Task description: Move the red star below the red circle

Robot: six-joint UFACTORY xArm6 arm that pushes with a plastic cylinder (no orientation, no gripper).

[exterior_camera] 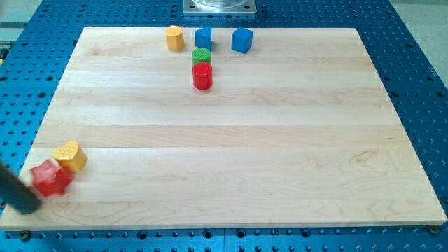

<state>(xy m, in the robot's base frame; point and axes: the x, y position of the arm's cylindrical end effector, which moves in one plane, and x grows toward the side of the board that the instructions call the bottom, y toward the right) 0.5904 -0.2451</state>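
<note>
Your tool, a bare rod holding nothing, has its tip (pixel 29 207) just left of the red star (pixel 50 178) at the desk's (pixel 245 140) bottom-left corner. Push up-right toward below the red circle (pixel 202 76), steering clear of the touching yellow block (pixel 70 156).

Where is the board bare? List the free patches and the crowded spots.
Bare: everything between the red circle and the red star, plus the view's right. Crowded: the top cluster around the green block; bottom-left, where my tip nears the star and the yellow block.
</note>
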